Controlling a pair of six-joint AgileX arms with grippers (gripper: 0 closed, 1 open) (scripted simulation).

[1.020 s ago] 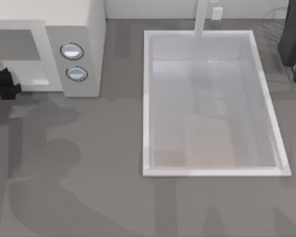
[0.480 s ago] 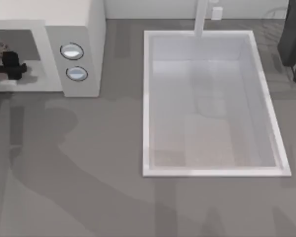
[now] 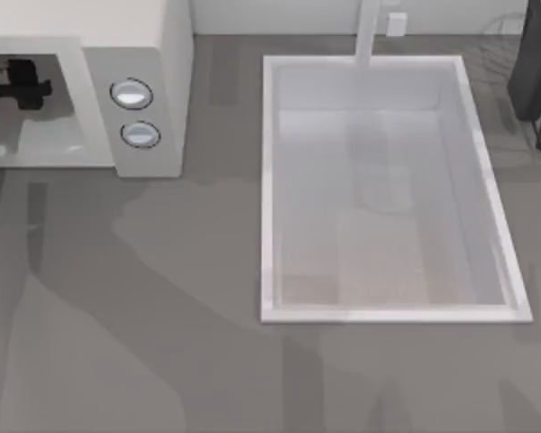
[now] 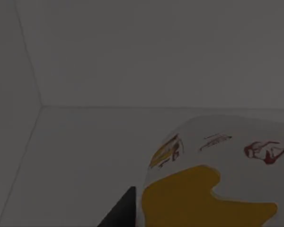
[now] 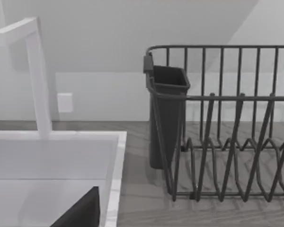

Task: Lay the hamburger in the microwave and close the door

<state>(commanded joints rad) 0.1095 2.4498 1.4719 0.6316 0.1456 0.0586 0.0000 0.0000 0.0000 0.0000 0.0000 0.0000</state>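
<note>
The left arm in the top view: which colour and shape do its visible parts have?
The left gripper is matt black and blocky, made of short stepped segments, seen inside the grey cavity of the large cream-white boxy microwave. No cable or marking is visible on it. In the right wrist view, a dark grey angular piece of the right gripper shows above the white rectangular sink basin.
</note>
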